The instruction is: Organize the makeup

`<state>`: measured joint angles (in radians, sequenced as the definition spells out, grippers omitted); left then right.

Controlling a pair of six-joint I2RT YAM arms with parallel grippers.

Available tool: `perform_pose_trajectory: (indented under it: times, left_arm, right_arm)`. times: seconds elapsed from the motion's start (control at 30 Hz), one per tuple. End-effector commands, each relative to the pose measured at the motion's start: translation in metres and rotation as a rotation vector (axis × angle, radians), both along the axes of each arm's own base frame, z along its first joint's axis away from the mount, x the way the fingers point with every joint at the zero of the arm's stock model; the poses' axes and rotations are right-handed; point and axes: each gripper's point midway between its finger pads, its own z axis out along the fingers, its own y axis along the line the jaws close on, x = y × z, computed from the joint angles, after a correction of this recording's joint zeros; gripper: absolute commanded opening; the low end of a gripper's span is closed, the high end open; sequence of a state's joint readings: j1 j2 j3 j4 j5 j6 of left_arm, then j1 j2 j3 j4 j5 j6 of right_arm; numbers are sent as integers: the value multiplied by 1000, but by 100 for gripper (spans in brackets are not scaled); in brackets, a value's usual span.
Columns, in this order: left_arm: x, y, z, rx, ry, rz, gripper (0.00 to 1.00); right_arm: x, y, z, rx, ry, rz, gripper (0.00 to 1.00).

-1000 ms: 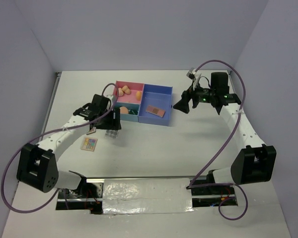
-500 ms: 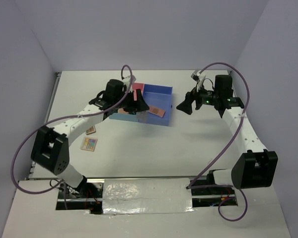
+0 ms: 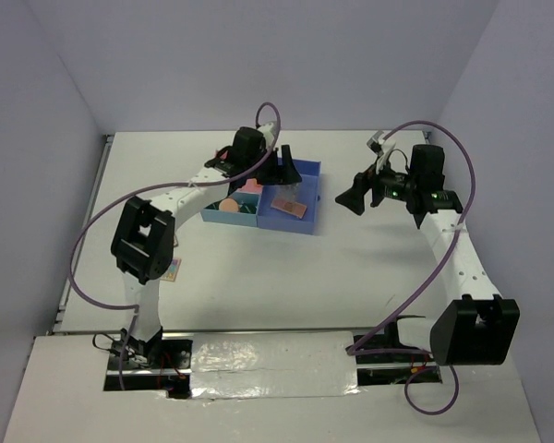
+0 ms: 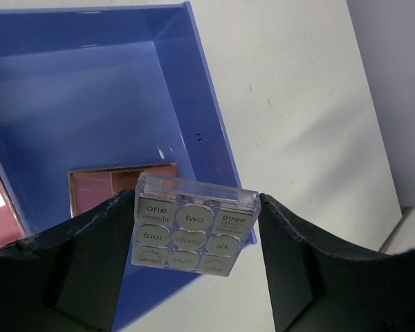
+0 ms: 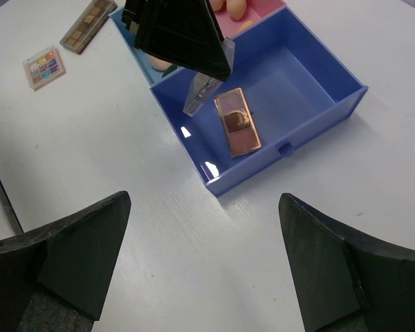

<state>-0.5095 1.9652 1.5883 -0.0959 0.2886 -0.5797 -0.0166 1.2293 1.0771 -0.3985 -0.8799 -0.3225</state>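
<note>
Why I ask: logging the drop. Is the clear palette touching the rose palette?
Cannot tell. In the left wrist view the clear palette overlaps the rose palette; the right wrist view shows no plain gap or contact.

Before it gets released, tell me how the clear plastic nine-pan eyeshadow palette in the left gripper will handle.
The clear plastic nine-pan palette looks rigid, unbent between the fingers of the left gripper. Its glossy case is probably slippery. Flat and thin, it shouldn't roll, but dropped it may clatter onto the rose palette in the blue compartment.
</note>
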Motion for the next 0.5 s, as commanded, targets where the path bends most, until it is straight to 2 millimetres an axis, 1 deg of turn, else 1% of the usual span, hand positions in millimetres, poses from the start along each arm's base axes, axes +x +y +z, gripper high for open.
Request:
perform_pose_trajectory:
  times: [0.0, 0.07, 0.17, 0.3, 0.47]
  left_arm:
    - [16, -4, 2, 27, -29, 31, 22]
    - [21, -5, -6, 44, -13, 35, 23]
    - [23, -8, -14, 68, 3, 38, 26]
    - [23, -7, -25, 119, 15, 51, 36]
    - [24, -3, -41, 161, 40, 66, 44]
  right_arm:
    - [-2, -2, 12, 17, -52, 1, 95]
    - [-3, -1, 12, 21, -51, 4, 95]
    - [-4, -1, 12, 24, -52, 4, 95]
    - [-4, -2, 12, 25, -54, 2, 95]
    - [-4, -3, 11, 25, -54, -1, 95]
